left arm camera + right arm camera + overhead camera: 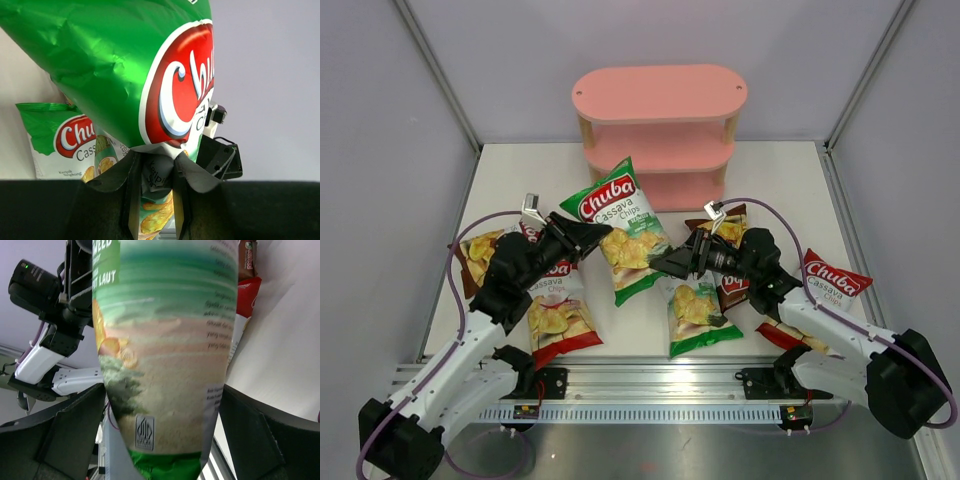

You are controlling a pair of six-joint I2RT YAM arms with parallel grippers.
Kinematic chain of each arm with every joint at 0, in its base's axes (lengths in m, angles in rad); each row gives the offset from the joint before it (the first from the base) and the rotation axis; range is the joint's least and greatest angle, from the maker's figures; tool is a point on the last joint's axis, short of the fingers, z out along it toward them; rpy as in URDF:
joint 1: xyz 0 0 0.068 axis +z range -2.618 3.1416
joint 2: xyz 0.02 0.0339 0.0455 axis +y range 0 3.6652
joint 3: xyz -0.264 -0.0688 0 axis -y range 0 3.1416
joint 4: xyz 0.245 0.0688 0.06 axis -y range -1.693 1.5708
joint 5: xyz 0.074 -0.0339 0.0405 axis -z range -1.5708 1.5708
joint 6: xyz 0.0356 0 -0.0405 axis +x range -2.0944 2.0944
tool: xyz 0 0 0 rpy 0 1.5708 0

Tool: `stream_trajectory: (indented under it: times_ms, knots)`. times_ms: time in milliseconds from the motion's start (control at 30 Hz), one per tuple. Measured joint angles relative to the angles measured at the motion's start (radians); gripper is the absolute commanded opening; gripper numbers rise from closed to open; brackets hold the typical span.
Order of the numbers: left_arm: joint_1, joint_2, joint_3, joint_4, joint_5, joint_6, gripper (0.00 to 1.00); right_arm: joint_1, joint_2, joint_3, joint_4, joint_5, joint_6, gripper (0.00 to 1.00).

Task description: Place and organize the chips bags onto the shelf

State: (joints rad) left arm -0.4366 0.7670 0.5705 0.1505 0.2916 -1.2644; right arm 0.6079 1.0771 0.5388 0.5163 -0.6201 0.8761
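Green chips bag (620, 228) raised above bench (520, 170) centre, at 6 o'clock from the pink shelf (660, 110). Left gripper (593, 236): jaws pinching the bag's 9 o'clock edge. Right gripper (667, 262): jaws straddling its 4 o'clock corner; whether they grip it cannot be told.

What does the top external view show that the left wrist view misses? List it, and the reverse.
Only top external: the shelf and a red bag at the far right. Only left wrist: how the left claw pinches a fold of the raised green bag. Both: that bag and a second green bag.
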Motion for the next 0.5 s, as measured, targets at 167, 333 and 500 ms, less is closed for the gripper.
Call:
stream_trajectory:
  times_ms: [167, 333, 500]
  knots:
    - [-0.018, 0.000, 0.000, 0.011, -0.005, -0.005, 0.00, 0.006, 0.033, 0.011, 0.041, 0.026, 0.014, 0.90]
    - [-0.021, 0.007, 0.022, 0.006, -0.003, 0.010, 0.08, 0.013, 0.043, 0.016, 0.069, 0.028, 0.021, 0.44]
    - [-0.025, 0.019, 0.107, -0.086, -0.005, 0.082, 0.39, 0.014, 0.037, 0.027, 0.093, 0.024, 0.030, 0.28]
